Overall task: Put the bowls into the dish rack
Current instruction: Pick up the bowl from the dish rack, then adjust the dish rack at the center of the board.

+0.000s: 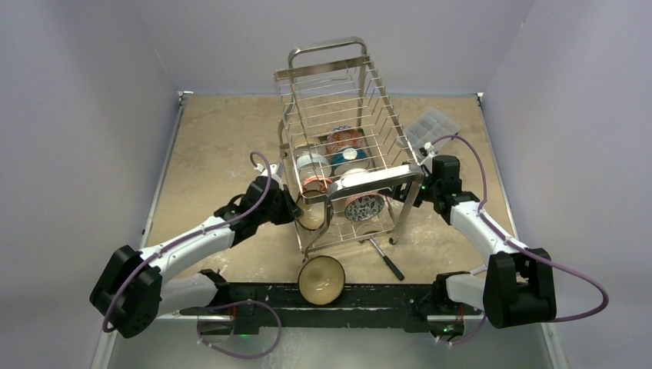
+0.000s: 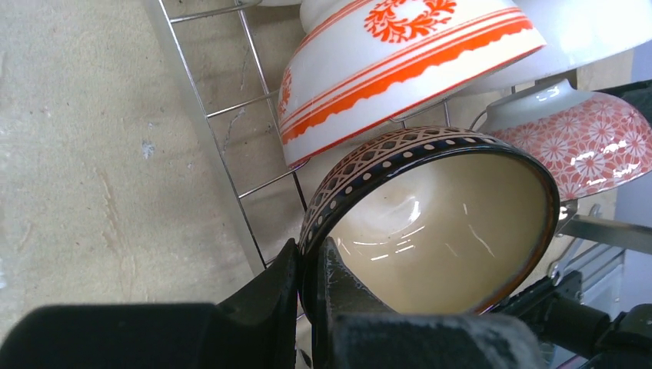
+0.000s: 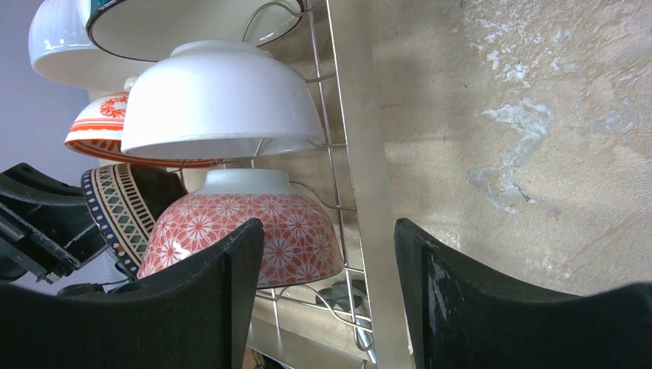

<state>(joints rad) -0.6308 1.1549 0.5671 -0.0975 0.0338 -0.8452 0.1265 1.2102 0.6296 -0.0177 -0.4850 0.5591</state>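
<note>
The chrome wire dish rack [image 1: 338, 108] stands mid-table with several bowls inside. My left gripper [image 1: 296, 209] is at the rack's near-left side. In the left wrist view it [image 2: 311, 250] is shut on the rim of a dark brown patterned bowl with a cream inside [image 2: 438, 215], held tilted against the rack wires. Above that bowl sit a red-and-white banded bowl [image 2: 400, 61] and a red floral bowl [image 2: 584, 138]. My right gripper [image 3: 327, 246] is open, with a flat rack post [image 3: 369, 231] between its jaws, untouched. A copper-brown bowl [image 1: 321, 278] lies on the table in front of the rack.
A clear plastic compartment box [image 1: 432, 125] sits at the back right. A black-handled tool [image 1: 384, 257] lies by the rack's near-right leg. A white bowl [image 3: 219, 100] and the red floral bowl [image 3: 246, 231] hang in the rack beside my right gripper.
</note>
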